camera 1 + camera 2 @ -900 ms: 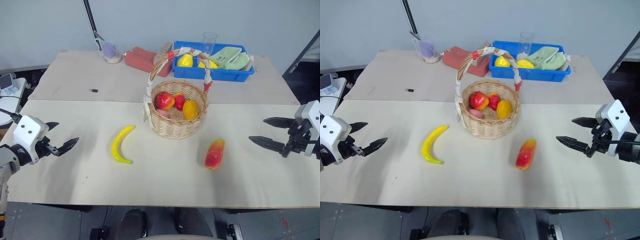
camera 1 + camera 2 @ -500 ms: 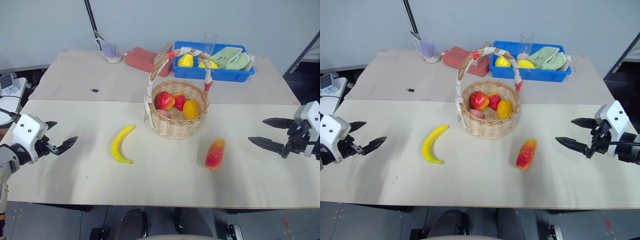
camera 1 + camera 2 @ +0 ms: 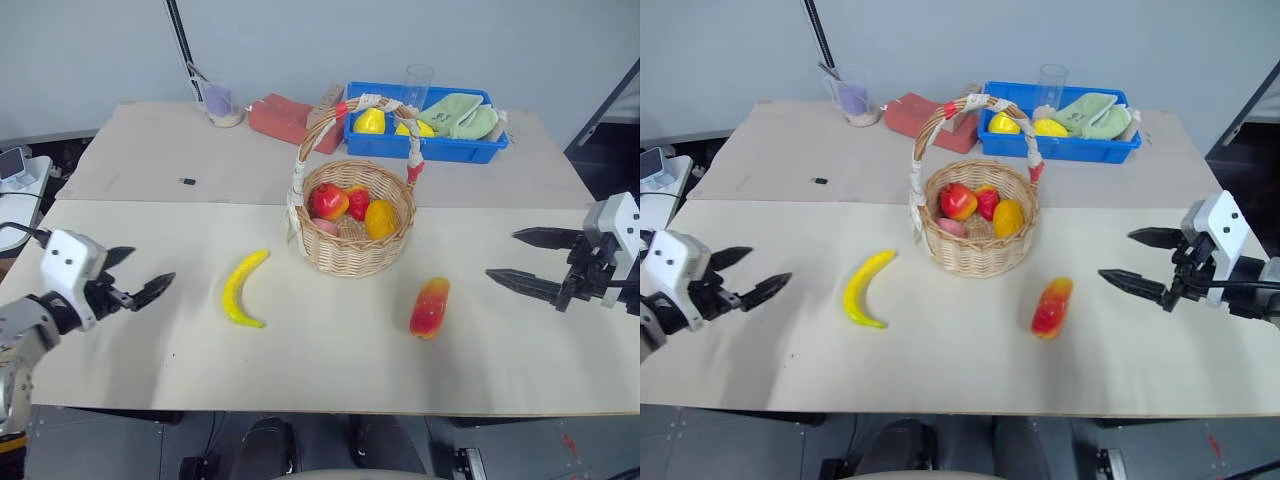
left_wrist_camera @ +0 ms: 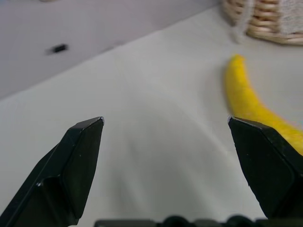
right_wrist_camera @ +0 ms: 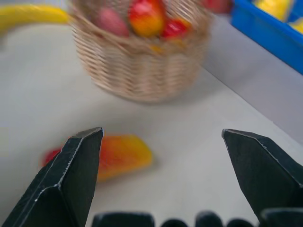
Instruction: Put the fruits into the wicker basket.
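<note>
Both end effectors (image 3: 135, 277) (image 3: 520, 260) moved inward, spread wide, empty.

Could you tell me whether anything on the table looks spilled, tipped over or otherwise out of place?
Nothing stands out. The wicker basket stands upright with fruit inside, the banana and mango lie loose on the table in front of it, and the blue bin and clear glass at the back sit upright.
</note>
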